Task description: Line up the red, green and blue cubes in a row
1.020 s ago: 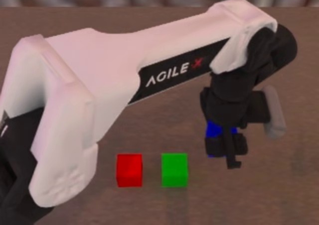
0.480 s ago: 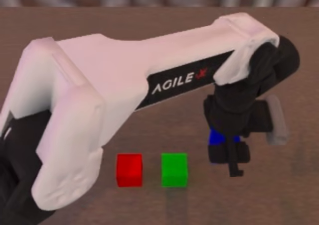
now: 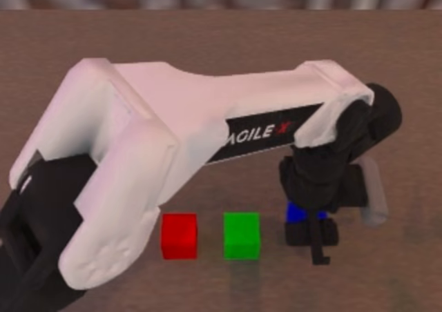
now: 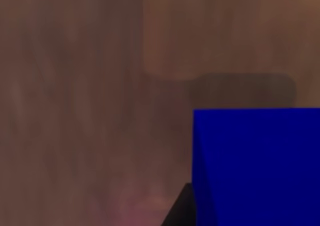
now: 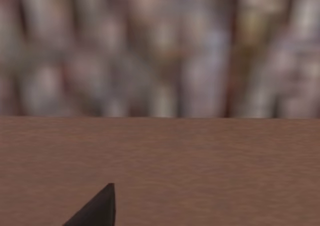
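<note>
- the left arm is reaching across the brown wood-grain tabletop (image 3: 387,63) from the top view's left, and its black two-finger hand (image 3: 312,230) is hanging over the spot just right of the green cube.
- that left hand is grasping the small deep blue solid cube (image 3: 295,213); in the top view only a sliver of blue is showing under the wrist, while in the left wrist view the blue cube (image 4: 256,166) is filling the near corner, with its shadow lying on the wood beyond it.
- whether the blue cube is touching the tabletop or hanging just above it, i cannot tell.
- the small bright red solid cube (image 3: 179,235) and the small bright green solid cube (image 3: 242,235) are sitting side by side on the tabletop, apart from each other, with an even gap between them.
- the blue cube is being held just right of the green one and a little farther back than the row, presumably so it can be set down as the third in line with a matching gap.
- judging by this, the task is nearing its end: lowering, squaring up with the other two, then letting go.
- the right arm is parked out of the top view; its wrist view is showing only bare tabletop and a dark fingertip (image 5: 97,208), so i cannot tell its hand's state.
</note>
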Controlling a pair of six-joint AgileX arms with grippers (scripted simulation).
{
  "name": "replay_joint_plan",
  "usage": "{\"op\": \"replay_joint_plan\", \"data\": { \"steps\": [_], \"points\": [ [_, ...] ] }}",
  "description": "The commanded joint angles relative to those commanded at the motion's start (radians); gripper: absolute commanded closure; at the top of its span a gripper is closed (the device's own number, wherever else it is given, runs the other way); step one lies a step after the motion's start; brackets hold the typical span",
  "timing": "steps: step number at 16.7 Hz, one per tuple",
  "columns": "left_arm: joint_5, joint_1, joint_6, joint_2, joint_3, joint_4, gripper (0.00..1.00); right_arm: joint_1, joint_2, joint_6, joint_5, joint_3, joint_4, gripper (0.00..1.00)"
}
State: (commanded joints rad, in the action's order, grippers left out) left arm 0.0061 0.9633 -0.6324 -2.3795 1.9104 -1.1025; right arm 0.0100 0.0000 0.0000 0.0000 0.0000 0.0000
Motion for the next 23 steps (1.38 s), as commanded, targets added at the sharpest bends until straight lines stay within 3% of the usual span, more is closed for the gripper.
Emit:
{"op": "replay_joint_plan", "data": {
  "steps": [1, 14, 23],
  "points": [
    [0.000, 0.000, 0.000, 0.000, 0.000, 0.000, 1.00, 0.000, 0.000, 0.000, 0.000, 0.000, 0.000, 0.00],
    [0.000, 0.000, 0.000, 0.000, 0.000, 0.000, 0.02, 0.000, 0.000, 0.000, 0.000, 0.000, 0.000, 0.00],
    [0.000, -0.002, 0.000, 0.000, 0.000, 0.000, 0.00, 0.000, 0.000, 0.000, 0.000, 0.000, 0.000, 0.00]
  ]
}}
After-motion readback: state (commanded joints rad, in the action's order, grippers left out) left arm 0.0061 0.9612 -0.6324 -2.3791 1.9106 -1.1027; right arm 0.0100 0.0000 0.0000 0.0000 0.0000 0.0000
